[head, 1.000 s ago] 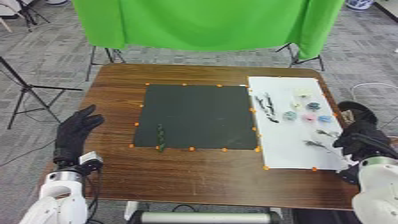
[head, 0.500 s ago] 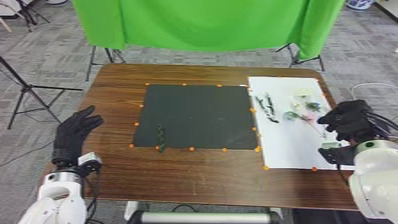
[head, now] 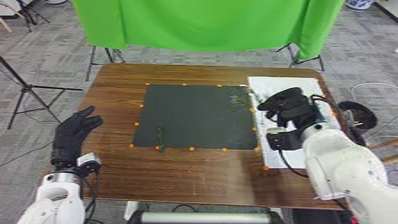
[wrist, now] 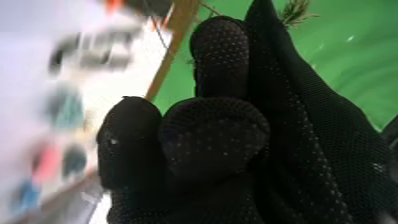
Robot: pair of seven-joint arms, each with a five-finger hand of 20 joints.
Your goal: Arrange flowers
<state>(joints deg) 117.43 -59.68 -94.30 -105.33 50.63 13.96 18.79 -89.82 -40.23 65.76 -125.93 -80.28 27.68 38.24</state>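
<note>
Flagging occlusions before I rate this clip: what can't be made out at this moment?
Head view: the middle of the white paper sheet, behind the black-gloved right hand.
Right wrist view: the held part of the feathery green sprig, behind the right hand's fingers.
Right wrist view: petal shapes of the pink flower and blue flower, both blurred.
Head view: whether the sprig touches the flat black board, too small to tell.

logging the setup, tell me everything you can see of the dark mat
The dark mat is a flat, oblong sheet, almost black, perhaps card. It lies smooth on the brown table, left of the white sheet. Small orange markers dot its edges. A thin green stem lies on its near left, crossing the near edge. Feathery greenery shows over its far right corner; contact unclear.
</note>
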